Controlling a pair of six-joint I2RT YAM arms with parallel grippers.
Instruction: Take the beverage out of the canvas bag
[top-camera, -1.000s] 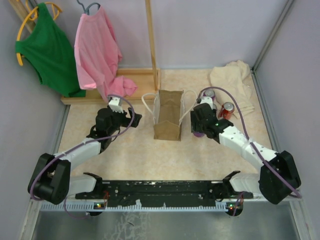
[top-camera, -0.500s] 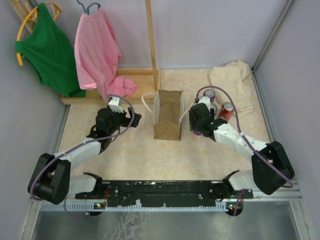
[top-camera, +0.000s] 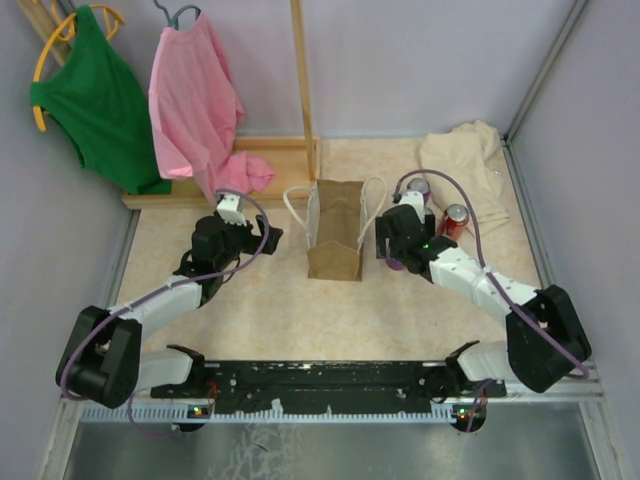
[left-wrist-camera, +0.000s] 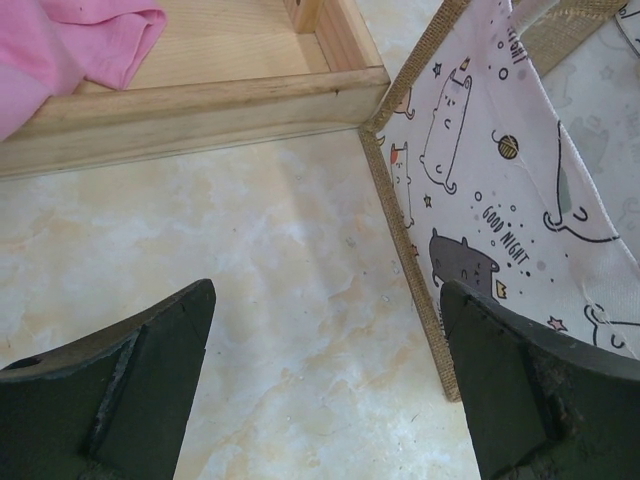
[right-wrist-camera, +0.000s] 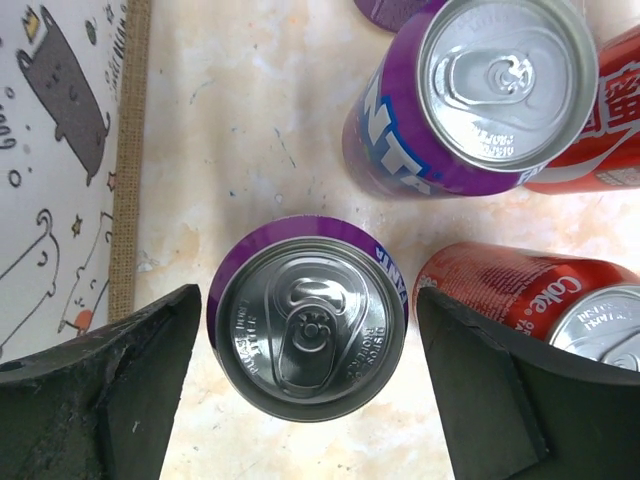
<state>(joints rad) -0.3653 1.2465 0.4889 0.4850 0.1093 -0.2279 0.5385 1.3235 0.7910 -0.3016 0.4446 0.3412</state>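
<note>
We're seeing the right gripper hanging spread around the purple can, fingers either side and not pinching it. The can is standing upright on the counter, outside the canvas bag, just right of it, about halfway between the counter's front and back. The left gripper is sitting spread by the bag's left wall, holding nothing. Risk we're flagging: withdrawing at an angle, a finger clipping the rim and tipping the can into the red can or the second purple can close by.
</note>
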